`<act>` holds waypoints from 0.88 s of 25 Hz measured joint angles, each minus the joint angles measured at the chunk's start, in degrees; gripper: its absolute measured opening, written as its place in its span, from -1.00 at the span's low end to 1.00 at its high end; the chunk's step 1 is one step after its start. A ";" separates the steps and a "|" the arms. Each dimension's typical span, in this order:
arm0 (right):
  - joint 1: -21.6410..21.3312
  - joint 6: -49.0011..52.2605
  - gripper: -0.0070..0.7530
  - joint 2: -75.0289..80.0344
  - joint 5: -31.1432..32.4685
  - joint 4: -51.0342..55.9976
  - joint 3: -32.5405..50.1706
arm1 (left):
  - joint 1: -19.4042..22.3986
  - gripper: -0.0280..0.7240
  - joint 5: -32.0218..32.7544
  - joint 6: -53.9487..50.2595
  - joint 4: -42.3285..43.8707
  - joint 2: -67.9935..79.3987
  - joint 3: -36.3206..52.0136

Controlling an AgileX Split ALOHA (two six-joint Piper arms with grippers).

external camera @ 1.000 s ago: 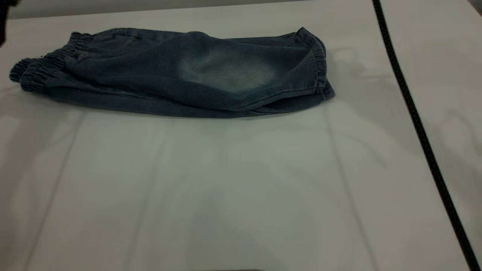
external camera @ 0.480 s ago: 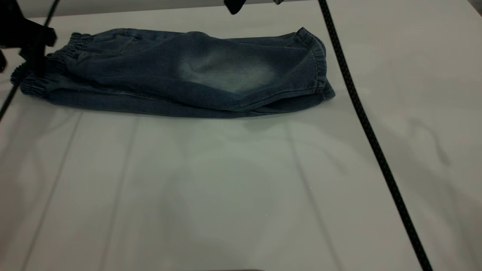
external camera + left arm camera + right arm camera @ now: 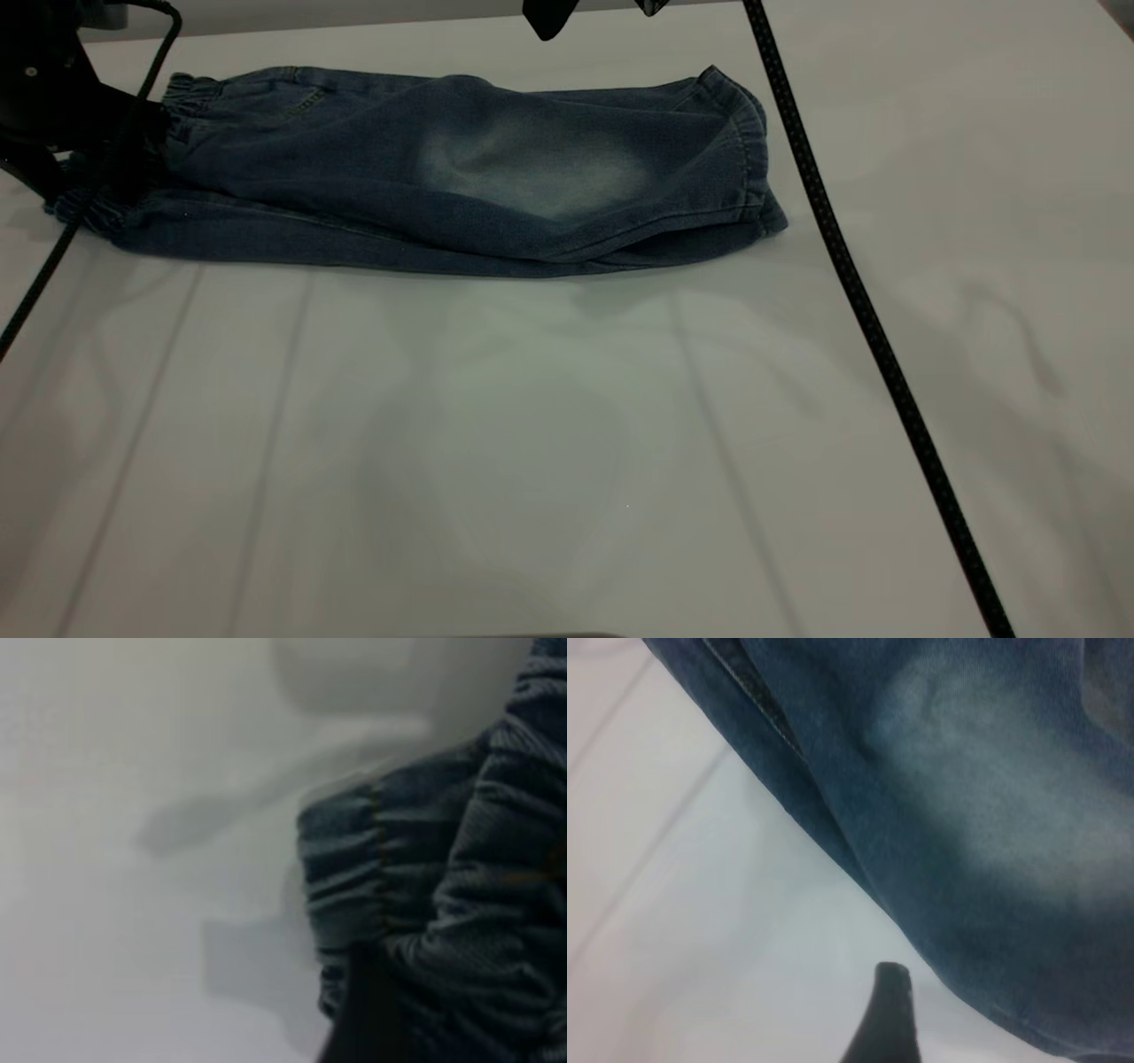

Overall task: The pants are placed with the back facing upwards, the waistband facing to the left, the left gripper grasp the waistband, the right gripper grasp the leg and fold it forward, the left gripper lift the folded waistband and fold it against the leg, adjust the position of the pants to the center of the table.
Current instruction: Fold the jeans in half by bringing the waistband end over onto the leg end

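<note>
The blue denim pants (image 3: 354, 177) lie folded lengthwise across the far part of the table (image 3: 532, 443). The leg (image 3: 532, 168) with the pale oval patch is on top. The ruffled waistband (image 3: 190, 93) is at the left end, and my left gripper (image 3: 106, 146) sits low over it, hiding most of it. The left wrist view shows the gathered waistband (image 3: 354, 868) right at the gripper. My right gripper (image 3: 601, 7) hangs open above the pants' far edge, touching nothing. One of its fingertips (image 3: 890, 992) shows over bare table beside the leg (image 3: 992, 815).
A braided black cable (image 3: 850, 283) runs diagonally from the top middle down to the front right, above the table. A thinner cable (image 3: 44, 266) hangs from the left arm. The ruffled leg hem (image 3: 753, 151) is at the pants' right end.
My left gripper has come in from the left and dropped onto the waistband, covering its left end. The right gripper came into view at the top, and its cable swung left. The pants stayed put.
</note>
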 joint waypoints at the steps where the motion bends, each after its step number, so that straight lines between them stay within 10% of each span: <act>1: 0.00 0.00 0.56 0.00 0.00 0.00 0.00 | -0.07 0.09 -0.06 -0.13 -0.46 0.14 0.00; 5: 0.00 0.00 0.56 -0.04 0.10 0.00 0.00 | -0.81 -0.65 -0.19 -0.13 -1.21 -0.12 -0.12; 22: 0.00 -0.63 0.56 -7.50 0.88 -0.01 0.00 | -8.37 -0.70 28.08 12.15 3.02 -12.88 -24.66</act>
